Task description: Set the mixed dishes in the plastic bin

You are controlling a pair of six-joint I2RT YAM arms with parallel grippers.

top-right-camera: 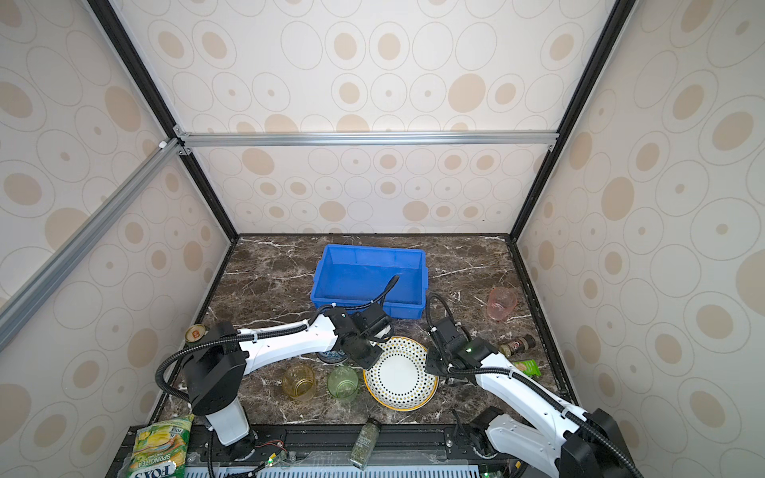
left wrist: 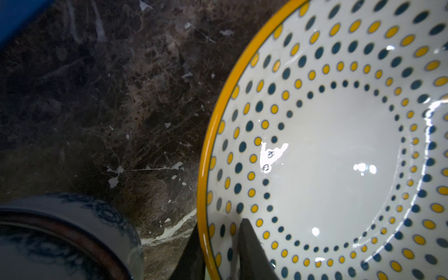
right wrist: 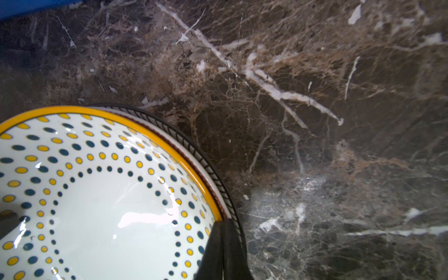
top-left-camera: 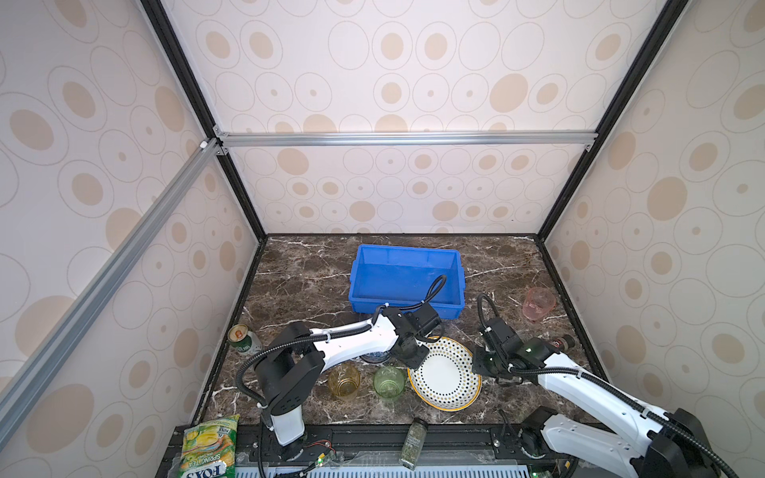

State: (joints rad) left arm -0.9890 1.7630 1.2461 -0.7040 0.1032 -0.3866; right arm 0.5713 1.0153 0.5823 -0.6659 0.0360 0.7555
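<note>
A dotted plate (top-left-camera: 445, 374) (top-right-camera: 400, 374) (left wrist: 339, 157) (right wrist: 97, 206) with a yellow rim tops a stack in front of the blue plastic bin (top-left-camera: 397, 281) (top-right-camera: 364, 277). A striped-rim plate (right wrist: 186, 139) peeks out beneath it. My left gripper (top-left-camera: 415, 363) (left wrist: 219, 228) is closing and straddles the plate's left rim, one finger inside and one outside. At the opposite rim my right gripper (top-left-camera: 478, 368) (right wrist: 221, 221) is shut, its tips against the stacked rims. A blue floral bowl (left wrist: 72, 230) (top-left-camera: 374, 358) sits partly hidden under the left arm. Amber (top-left-camera: 344, 380), green (top-left-camera: 389, 381) and pink (top-left-camera: 538, 304) tumblers stand on the table.
A tin can (top-left-camera: 242, 337) stands at the left edge. One spice jar (top-left-camera: 414, 443) lies at the front rail and a dark-lidded jar (top-left-camera: 561, 342) by the right arm. A snack packet (top-left-camera: 209, 449) lies at the front left. Walls enclose three sides.
</note>
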